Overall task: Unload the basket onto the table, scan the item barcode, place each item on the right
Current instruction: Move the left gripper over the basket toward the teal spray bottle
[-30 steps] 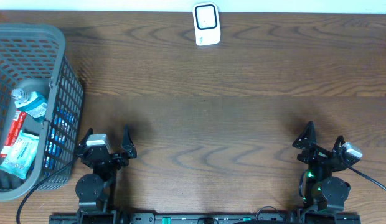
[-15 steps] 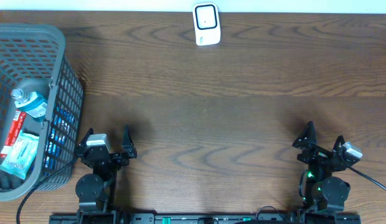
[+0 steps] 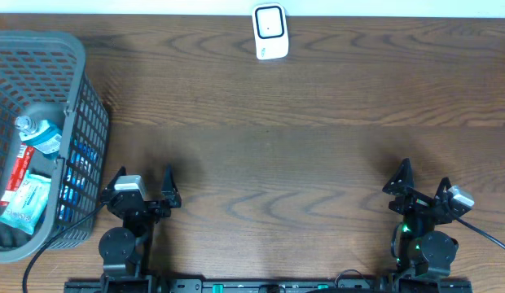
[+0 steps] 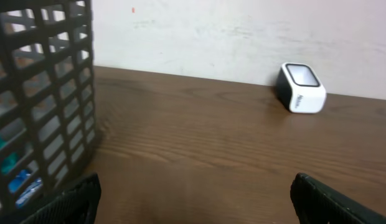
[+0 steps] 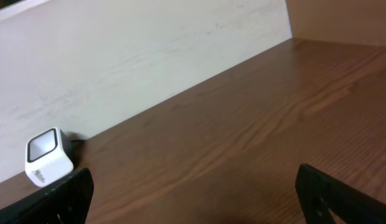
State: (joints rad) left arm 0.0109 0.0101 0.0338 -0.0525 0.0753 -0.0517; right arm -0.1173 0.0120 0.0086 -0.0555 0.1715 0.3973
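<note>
1. The scanner [image 3: 270, 31] was a small white box with a dark, rounded window on its face. It stood at the far edge of the table [image 3: 301, 138], near mid-width.
2. The items lay in the grey basket [image 3: 90, 122] at the table's left end: a bottle [image 3: 37, 134] with a blue label, a red pack [image 3: 19, 169] and a teal pouch [image 3: 26, 203].
3. The left pincer [image 3: 143, 181] stood wide and empty, just right of the basket's near corner and well apart from the scanner.
4. The right pincer [image 3: 424, 177] was likewise wide and empty at the near right, well apart from both scanner and basket.
</note>
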